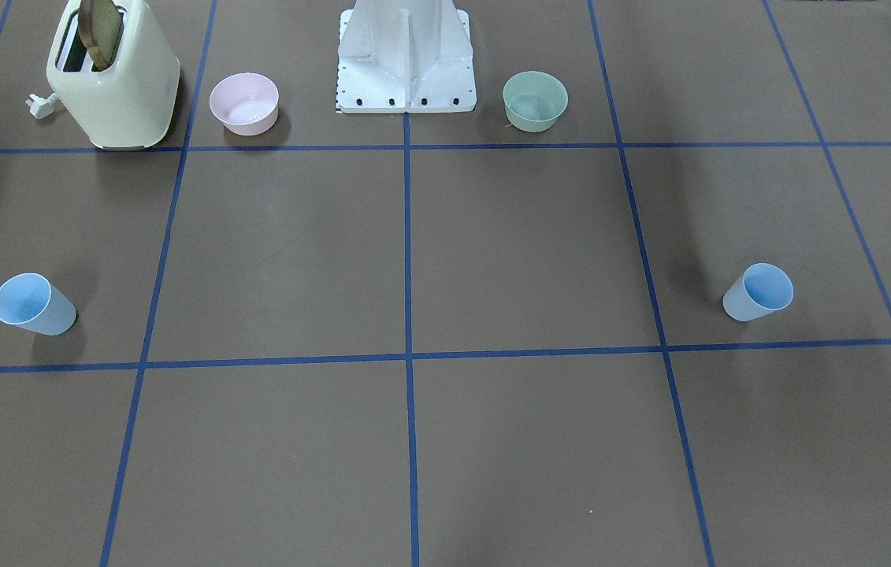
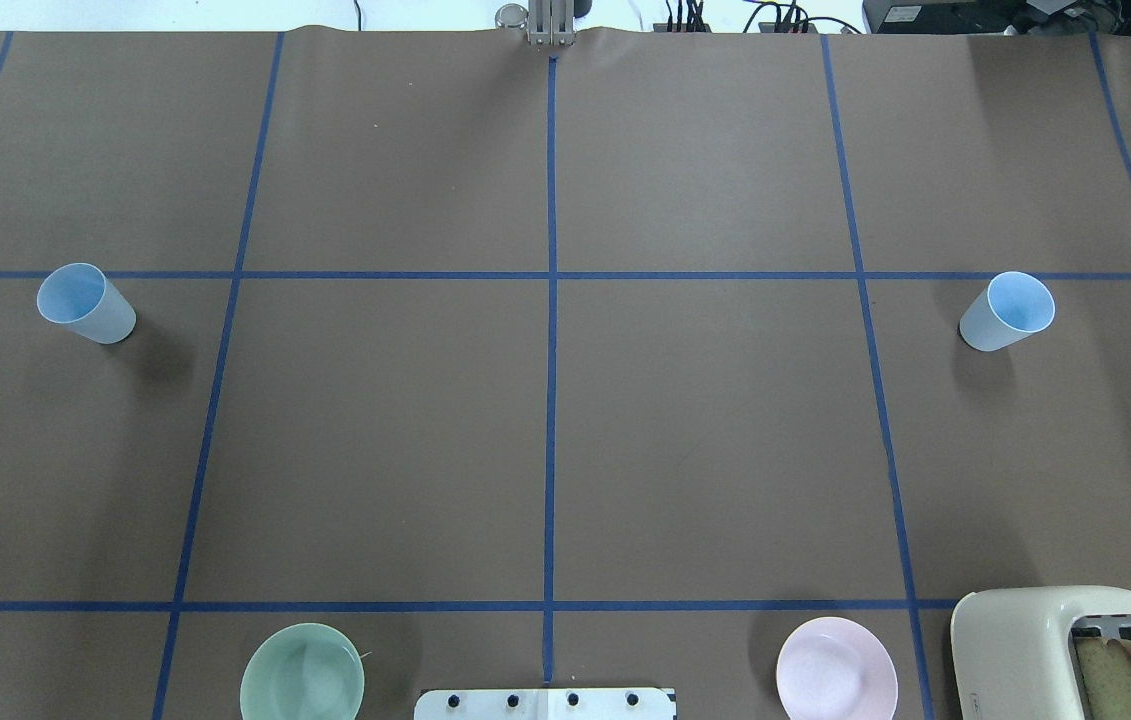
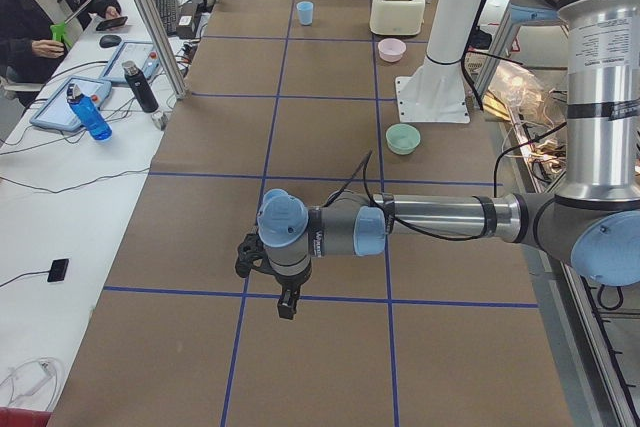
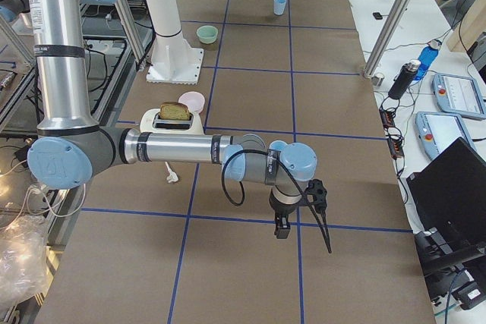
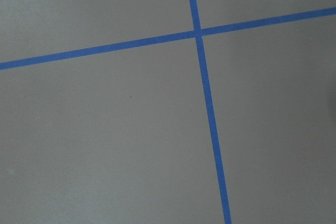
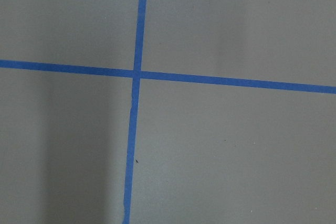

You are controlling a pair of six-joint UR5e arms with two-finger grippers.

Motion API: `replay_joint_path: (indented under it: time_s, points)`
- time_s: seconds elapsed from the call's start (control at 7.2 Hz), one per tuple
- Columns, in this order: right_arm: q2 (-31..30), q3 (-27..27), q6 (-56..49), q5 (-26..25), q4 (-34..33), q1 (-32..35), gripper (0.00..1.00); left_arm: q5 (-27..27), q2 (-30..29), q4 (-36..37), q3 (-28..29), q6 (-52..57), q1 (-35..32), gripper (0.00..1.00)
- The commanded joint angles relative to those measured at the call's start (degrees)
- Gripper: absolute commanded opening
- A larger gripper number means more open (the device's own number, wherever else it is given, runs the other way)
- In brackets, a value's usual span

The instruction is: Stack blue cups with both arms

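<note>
Two bowls just beside the stand [image 1: 406, 63]: green bowl [image 1: 535, 101] left, pink bowl [image 1: 244, 103] right. Farther from it, upright on the surface [image 2: 705, 440], left cup [image 2: 85, 303] and right cup [image 2: 1007, 311]. Farthest out, left arm [image 3: 440, 215], right arm [image 4: 175, 147]; jaws apart or together, impossible to tell.

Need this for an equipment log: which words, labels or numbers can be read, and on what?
None is legible.
White printed label on the grey tubular left arm: too small.
Matching label on the grey tubular right arm: too small.
Dark lettering at the left arm's wrist: blurred.
</note>
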Motion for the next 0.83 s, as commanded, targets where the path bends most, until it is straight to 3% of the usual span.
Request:
replay_joint_path:
  time_s: [0.0, 0.69]
  points:
    - [0.09, 0.04, 0.00, 0.00, 0.00, 0.00, 1.00, 0.00, -0.17, 0.00, -0.35, 0.00, 0.00, 0.98]
    - [1.05, 3.63, -0.09, -0.09, 0.09, 0.00, 1.00, -0.09, -1.49, -1.48, -3.95, -0.09, -0.61, 0.98]
